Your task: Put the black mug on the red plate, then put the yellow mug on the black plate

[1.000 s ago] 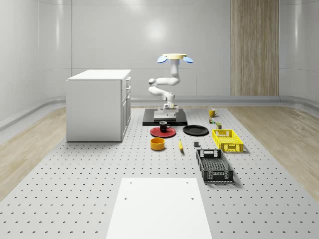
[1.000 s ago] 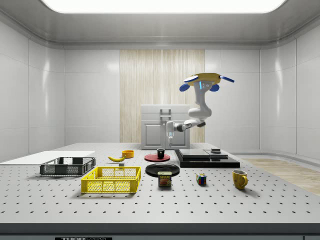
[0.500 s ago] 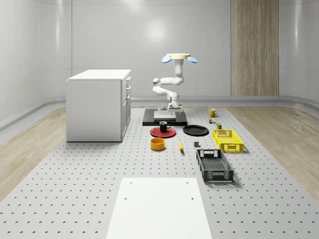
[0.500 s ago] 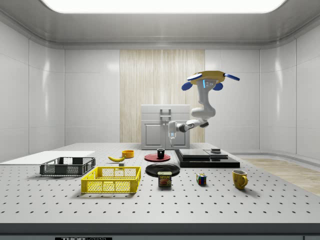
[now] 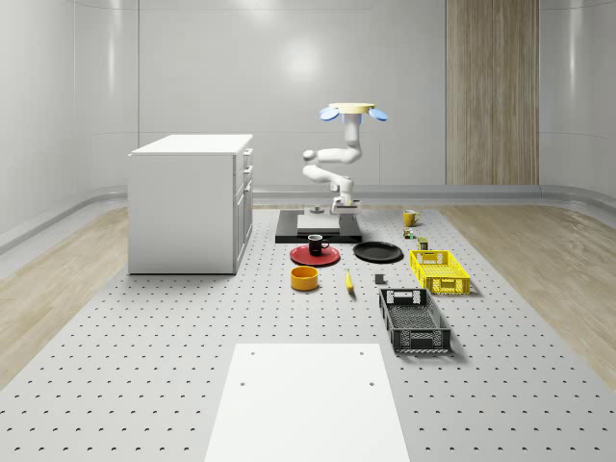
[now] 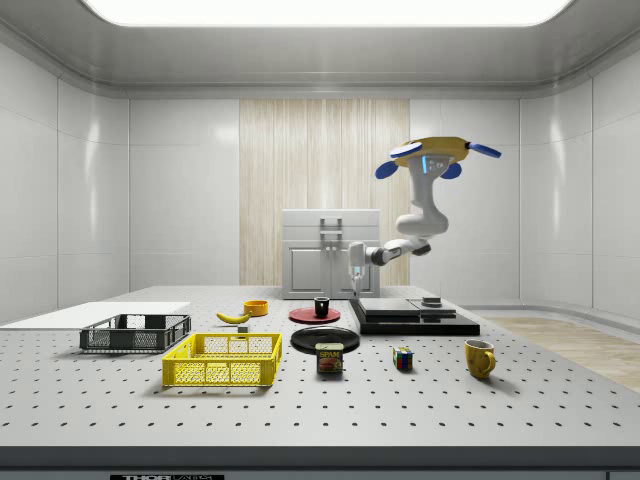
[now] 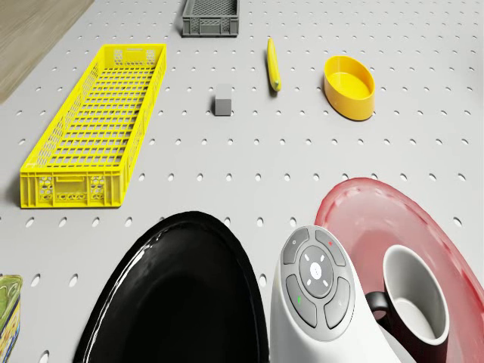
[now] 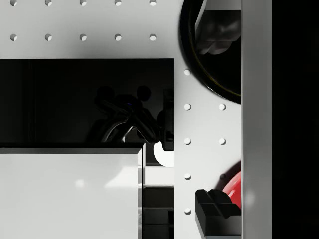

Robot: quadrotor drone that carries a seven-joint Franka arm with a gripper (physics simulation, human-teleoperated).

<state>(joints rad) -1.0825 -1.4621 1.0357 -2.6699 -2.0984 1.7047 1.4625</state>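
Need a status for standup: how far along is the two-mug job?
Done: the black mug sits on the red plate.
In hand: nothing. The drone hovers above the black platform, with the pincer near its edge and carrying nothing.
Left: the yellow mug stands on the table, apart from the black plate.

You're seeing a drone (image 6: 438, 153) with a yellow disc body, blue rotors and a glossy white 7-joint arm (image 6: 420, 222).
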